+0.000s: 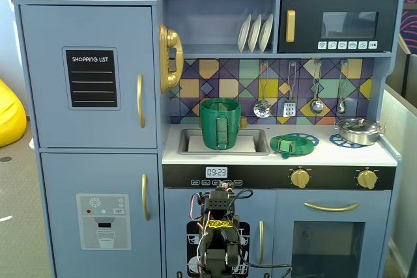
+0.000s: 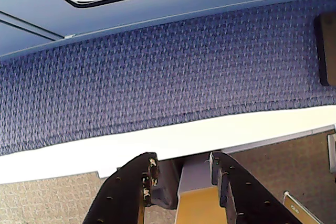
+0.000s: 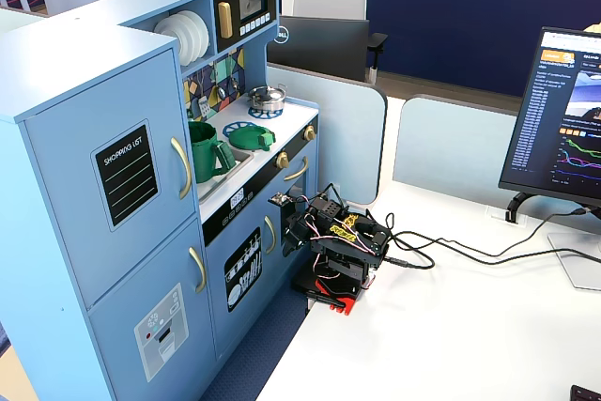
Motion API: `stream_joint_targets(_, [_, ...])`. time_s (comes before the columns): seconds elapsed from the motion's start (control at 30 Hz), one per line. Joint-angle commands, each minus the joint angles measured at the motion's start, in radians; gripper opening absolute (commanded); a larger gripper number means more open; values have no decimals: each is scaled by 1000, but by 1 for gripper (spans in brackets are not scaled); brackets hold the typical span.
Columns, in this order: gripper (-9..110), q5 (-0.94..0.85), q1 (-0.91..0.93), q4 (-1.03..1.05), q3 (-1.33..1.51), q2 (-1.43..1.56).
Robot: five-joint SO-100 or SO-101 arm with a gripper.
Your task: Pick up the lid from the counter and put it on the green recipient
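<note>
The lid (image 1: pixel 287 145) is a flat green disc with a raised tab. It lies on the white counter over the left blue burner ring and also shows in the other fixed view (image 3: pixel 252 137). The green recipient (image 1: pixel 220 124) is a tall dark-green pot with a ribbed strip. It stands upright in the sink (image 1: pixel 189 142), to the left of the lid, and shows in the other fixed view (image 3: pixel 204 150). My arm (image 1: pixel 218 239) is folded low in front of the kitchen, well below the counter. In the wrist view my gripper (image 2: pixel 182 161) is open and empty, with blue carpet beyond it.
A silver pot (image 1: pixel 357 130) sits on the right burner ring (image 1: pixel 344 140). Utensils hang on the back wall (image 1: pixel 290 99). The arm's base stands on a white table (image 3: pixel 451 326) with cables (image 3: pixel 441 253) and a monitor (image 3: pixel 563 119) to the right.
</note>
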Motion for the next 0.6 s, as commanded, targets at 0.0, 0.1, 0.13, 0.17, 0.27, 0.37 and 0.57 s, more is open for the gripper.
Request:
stream_joint_targets(0.0, [0,-17,44,189,-3,-5])
stream_joint_targets(0.1, [0,-3,40,189,-3,-5])
stream_joint_targets(0.13, [0,-2,40,189,-3,-5])
stream_joint_targets(0.17, [0,-2,40,189,-3,-5])
stream_joint_targets(0.27, [0,-2,43,181,-5,-6])
stream_joint_targets(0.37, [0,17,112,52,-31,-20])
stream_joint_targets(0.57, [2,-54,337,-359,-374,-301])
